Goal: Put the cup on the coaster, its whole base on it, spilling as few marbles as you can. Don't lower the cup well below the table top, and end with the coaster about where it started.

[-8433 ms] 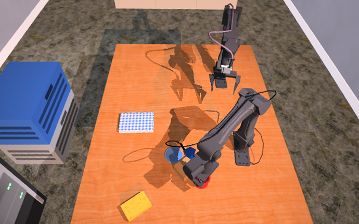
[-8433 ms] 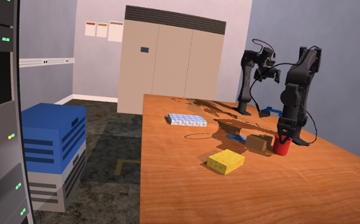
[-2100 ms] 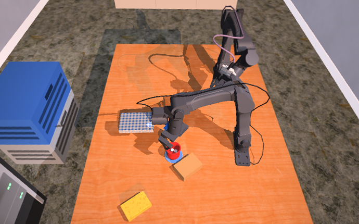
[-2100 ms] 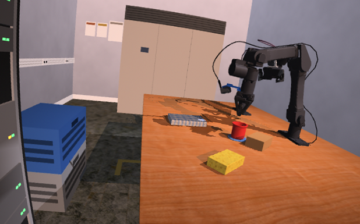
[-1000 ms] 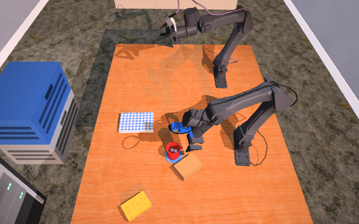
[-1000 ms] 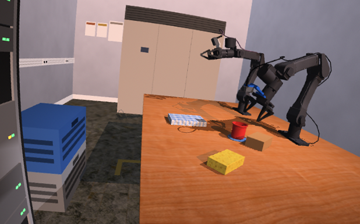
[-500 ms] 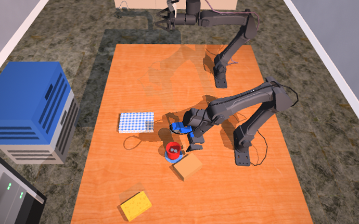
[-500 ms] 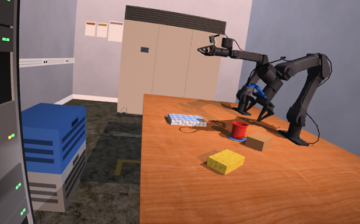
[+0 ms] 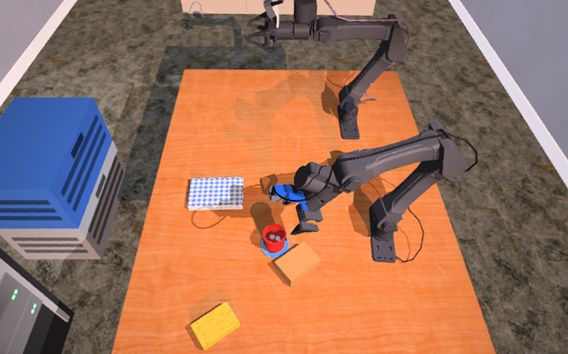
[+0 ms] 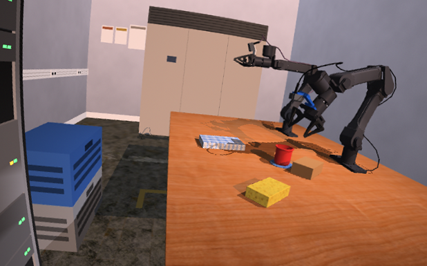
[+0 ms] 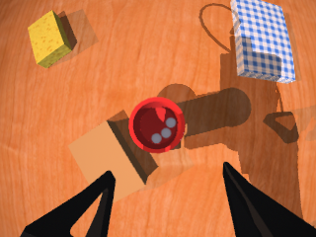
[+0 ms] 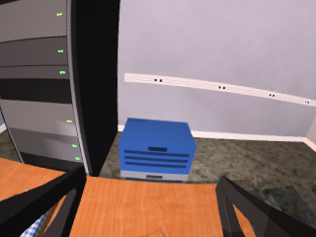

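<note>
The red cup (image 9: pixel 275 234) stands upright on the blue coaster (image 9: pixel 273 248) near the middle of the table, with three grey marbles inside. It also shows in the side view (image 10: pixel 283 154) on the coaster (image 10: pixel 281 166), and from above in the left wrist view (image 11: pixel 157 124). My left gripper (image 9: pixel 304 223) (image 10: pixel 299 128) (image 11: pixel 165 172) is open and empty. It hangs above the table just behind the cup, clear of it. My right gripper (image 9: pixel 253 30) (image 10: pixel 238 59) (image 12: pixel 152 180) is open and empty, held high past the far end of the table, looking out at the room.
A tan block (image 9: pixel 296 263) lies right beside the coaster. A yellow sponge (image 9: pixel 214 325) lies nearer the front. A blue checked pad (image 9: pixel 215 192) lies to the cup's left. A blue box (image 9: pixel 37 171) and a server rack stand on the floor beside the table.
</note>
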